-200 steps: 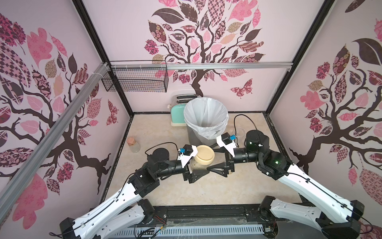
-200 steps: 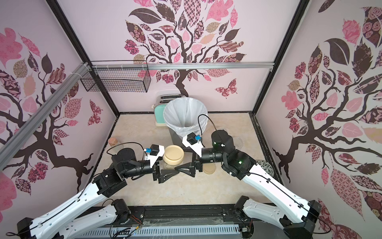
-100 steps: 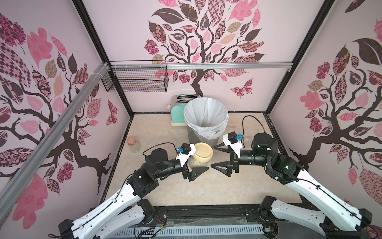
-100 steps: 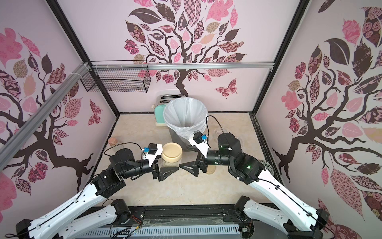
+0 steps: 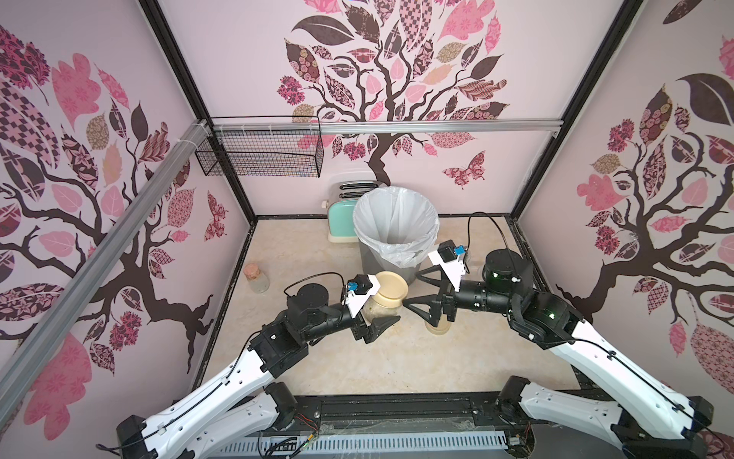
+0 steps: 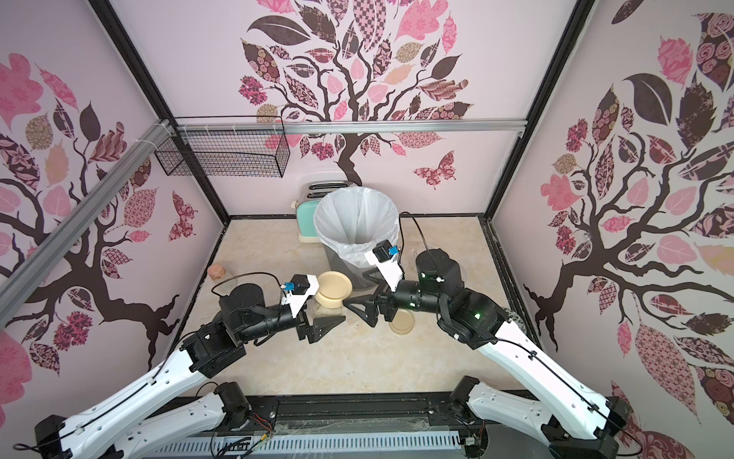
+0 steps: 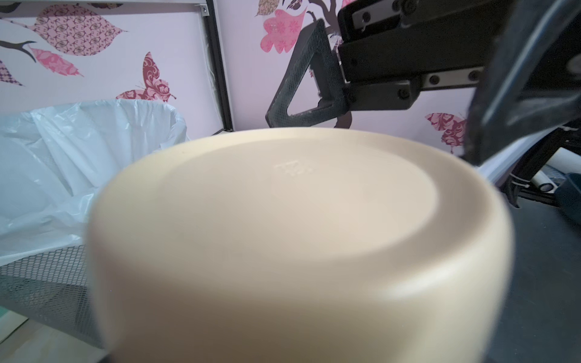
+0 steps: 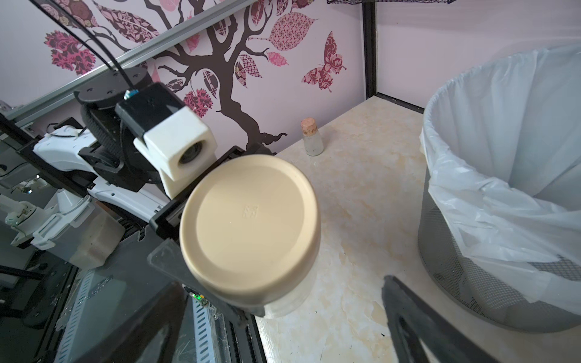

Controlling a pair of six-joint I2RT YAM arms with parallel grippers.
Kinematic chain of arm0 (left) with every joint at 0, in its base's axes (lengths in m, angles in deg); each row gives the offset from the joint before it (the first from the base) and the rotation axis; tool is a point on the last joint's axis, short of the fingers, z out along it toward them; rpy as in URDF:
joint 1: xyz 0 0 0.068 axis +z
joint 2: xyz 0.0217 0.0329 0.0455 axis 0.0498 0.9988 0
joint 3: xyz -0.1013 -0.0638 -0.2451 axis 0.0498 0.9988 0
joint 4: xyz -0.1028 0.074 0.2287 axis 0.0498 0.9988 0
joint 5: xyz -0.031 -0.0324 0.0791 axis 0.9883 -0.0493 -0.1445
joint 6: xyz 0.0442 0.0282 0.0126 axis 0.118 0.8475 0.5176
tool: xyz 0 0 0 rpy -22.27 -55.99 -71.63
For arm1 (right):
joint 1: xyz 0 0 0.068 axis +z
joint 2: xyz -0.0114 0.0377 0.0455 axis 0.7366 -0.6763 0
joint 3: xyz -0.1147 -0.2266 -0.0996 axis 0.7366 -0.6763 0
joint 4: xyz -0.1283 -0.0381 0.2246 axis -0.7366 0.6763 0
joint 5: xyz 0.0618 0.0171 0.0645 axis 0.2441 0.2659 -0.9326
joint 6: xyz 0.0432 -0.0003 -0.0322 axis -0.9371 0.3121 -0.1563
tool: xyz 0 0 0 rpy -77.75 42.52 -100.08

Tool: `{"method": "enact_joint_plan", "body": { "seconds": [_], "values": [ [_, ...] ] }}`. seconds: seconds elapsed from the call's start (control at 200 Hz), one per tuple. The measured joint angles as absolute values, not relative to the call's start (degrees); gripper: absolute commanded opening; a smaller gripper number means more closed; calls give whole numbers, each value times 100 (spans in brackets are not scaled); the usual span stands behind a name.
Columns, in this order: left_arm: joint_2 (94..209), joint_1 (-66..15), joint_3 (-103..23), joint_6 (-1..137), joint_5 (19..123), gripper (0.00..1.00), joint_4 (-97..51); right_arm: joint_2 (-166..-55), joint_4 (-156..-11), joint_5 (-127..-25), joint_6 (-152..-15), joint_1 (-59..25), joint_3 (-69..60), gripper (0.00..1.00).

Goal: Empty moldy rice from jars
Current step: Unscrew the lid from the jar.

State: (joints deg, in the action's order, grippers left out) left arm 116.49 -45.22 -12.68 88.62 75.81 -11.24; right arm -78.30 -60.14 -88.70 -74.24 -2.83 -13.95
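Jar (image 5: 387,300): clamped in L gripper (image 5: 382,312), tilted, lid (image 8: 248,229) on, cream rice (image 5: 377,314) thru glass. R gripper (image 5: 412,292): spread wide beside lid, touching nothing.

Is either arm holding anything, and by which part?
The left gripper holds a lidded jar by its glass body, below the lid. The right gripper, jaws open beside the lid, holds nothing.

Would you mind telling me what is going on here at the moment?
The left gripper holds a jar of rice off the table, tilted, with its lid on and facing the right gripper. The right gripper is open and just short of the lid, not touching it. The bin stands behind them; a flat beige disc lies under the right arm.
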Motion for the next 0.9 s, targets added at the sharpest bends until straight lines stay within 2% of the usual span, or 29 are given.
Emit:
{"method": "enact_joint_plan", "body": {
  "seconds": [0.365, 0.9],
  "values": [
    [11905, -4522, -1266, 9013, 6949, 75, -1395, -8204, -6092, -8529, -7743, -121, -1127, 100],
    [11939, -4517, -1251, 8996, 6774, 75, -1651, -8563, -6154, -8077, -7741, 135, -987, 99]
  ]
}}
